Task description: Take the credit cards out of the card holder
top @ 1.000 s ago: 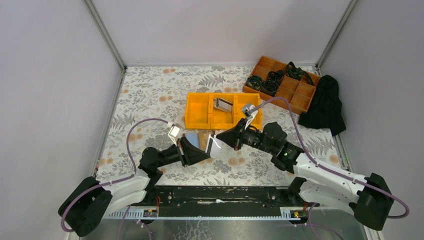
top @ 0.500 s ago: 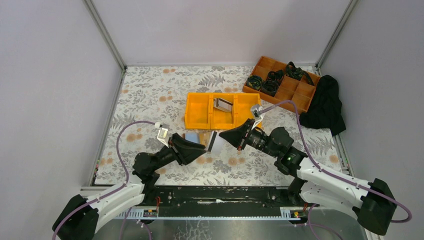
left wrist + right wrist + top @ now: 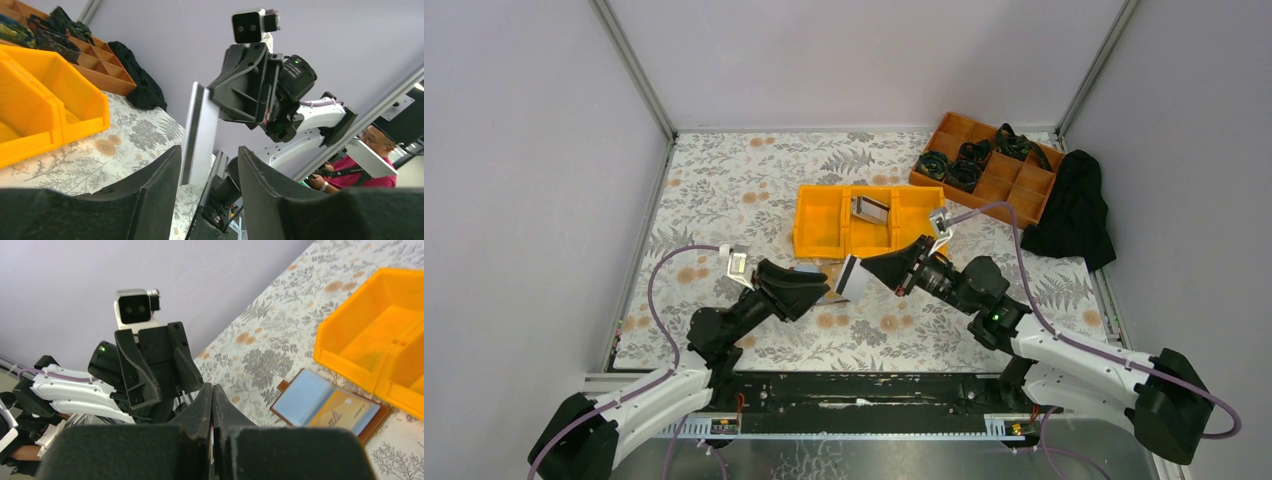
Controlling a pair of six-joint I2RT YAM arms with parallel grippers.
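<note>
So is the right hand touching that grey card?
Touching. The left wrist view shows the right hand clamped shut on the grey card, pinching one edge with no gap between them.

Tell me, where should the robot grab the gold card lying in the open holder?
Probably by the bare end of the gold card, away from the blue part beside it. It lies flat in the card holder, so come down from above and slide it outward.

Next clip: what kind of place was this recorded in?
Probably a lab test cell, not a home: plain grey panel walls enclose a floral-covered table holding an orange bin, and the left wrist view shows a seated person nearby.
</note>
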